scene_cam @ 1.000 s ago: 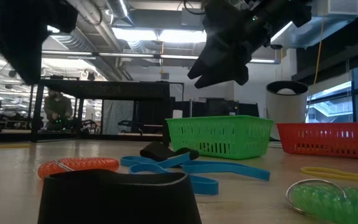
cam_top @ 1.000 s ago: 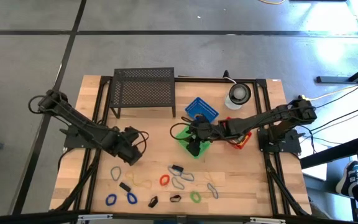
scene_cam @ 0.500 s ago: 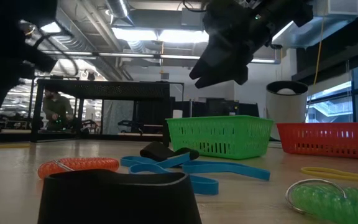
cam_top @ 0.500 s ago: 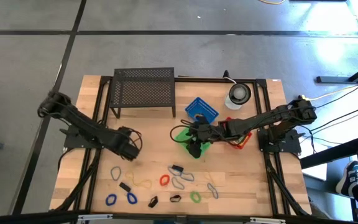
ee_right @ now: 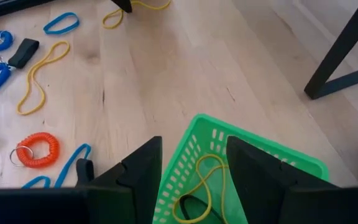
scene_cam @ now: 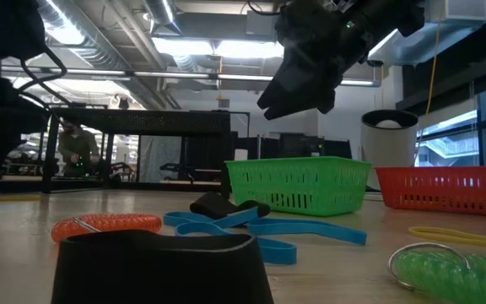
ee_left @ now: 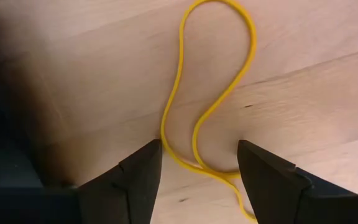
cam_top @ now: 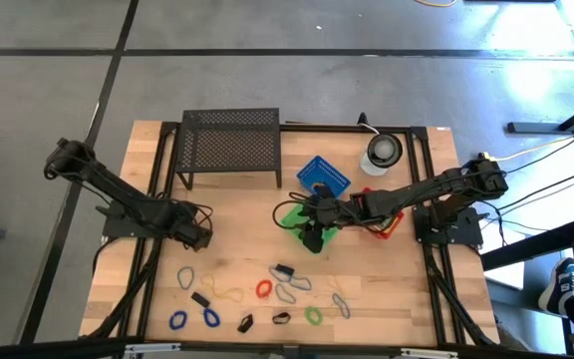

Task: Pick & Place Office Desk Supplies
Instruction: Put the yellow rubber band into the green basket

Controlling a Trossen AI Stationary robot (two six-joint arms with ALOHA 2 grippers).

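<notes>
**Left end effector poised over a yellow rubber band; right end effector over the green basket**

The pick step is in hand. The left end effector [ee_left: 194, 180] hangs low over the surface [cam_top: 237, 214], jaws wide and empty, straddling a yellow rubber band [ee_left: 213, 93] lying flat on the wood. The next move likely calls for descending and closing on the thin loop. The right end effector [ee_right: 191, 168] hovers open and empty above the green basket [ee_right: 229, 143], which already contains a yellow band. Other supplies lie scattered near the front edge.

Open-plan lab or workshop, exposed ceiling ducts [scene_cam: 133, 38], strip lights [scene_cam: 226, 48], workstations, a person [scene_cam: 74, 145] behind
</notes>
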